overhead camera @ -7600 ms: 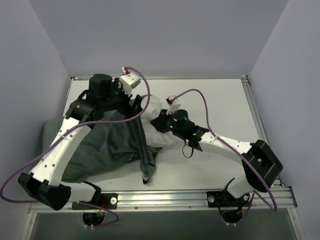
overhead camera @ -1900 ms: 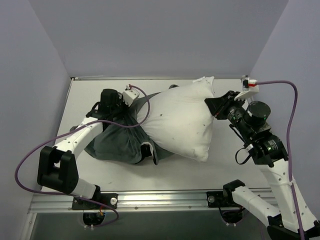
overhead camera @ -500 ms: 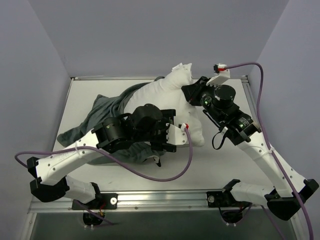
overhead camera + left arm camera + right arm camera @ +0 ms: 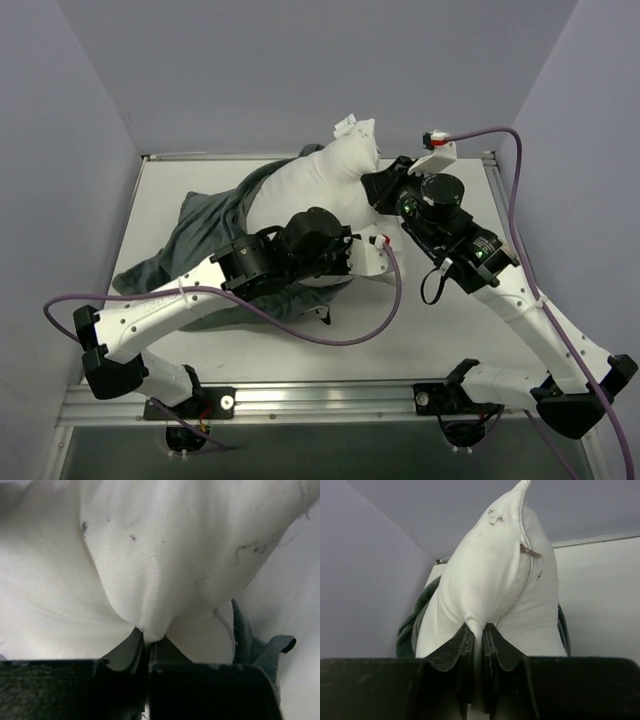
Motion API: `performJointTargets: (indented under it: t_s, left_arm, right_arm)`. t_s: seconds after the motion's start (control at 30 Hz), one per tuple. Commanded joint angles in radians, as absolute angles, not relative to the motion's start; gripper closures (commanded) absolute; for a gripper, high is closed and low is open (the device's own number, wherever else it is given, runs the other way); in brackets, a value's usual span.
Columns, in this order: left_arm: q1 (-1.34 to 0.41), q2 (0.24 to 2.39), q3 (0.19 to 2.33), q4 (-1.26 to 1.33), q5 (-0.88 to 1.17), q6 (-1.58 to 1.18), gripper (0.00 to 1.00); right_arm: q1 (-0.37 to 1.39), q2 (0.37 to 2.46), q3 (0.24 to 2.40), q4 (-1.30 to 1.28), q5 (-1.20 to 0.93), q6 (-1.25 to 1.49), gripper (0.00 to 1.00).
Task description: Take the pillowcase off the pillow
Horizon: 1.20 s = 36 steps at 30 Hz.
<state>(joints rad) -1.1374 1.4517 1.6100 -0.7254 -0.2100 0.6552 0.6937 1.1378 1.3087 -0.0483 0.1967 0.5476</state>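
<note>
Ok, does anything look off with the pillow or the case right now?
Yes. Both the left gripper and the right gripper pinch the white pillow. Neither holds the pillowcase, which is bunched round the pillow's other end. The pillow also carries small dark smudges.

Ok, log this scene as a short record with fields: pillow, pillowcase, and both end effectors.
pillow: white, mostly bare, one corner raised toward the back wall
pillowcase: dark grey face showing, bunched on the table against the pillow's left side
left end effector: shut on a fold of the pillow
right end effector: shut on a fold of the pillow
fully off: cannot tell
</note>
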Motion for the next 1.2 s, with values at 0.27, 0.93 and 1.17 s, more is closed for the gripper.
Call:
performJointTargets:
  t_s: [0.27,0.93,1.17]
  left_arm:
    - [-0.858,1.385,1.893,-0.703,-0.192,0.563,0.98]
    - [-0.681,1.511,2.284,-0.63,-0.15,0.514,0.98]
    - [-0.675,1.491,2.25,-0.629,-0.155,0.488,0.98]
  right_arm:
    - [0.629,1.18,1.634,-0.318,0.305,0.434,0.0]
    - [1.089,1.277,1.164,0.413,0.193,0.293,0.0]
    - [1.141,1.356,1.275,0.327,0.509,0.248,0.0]
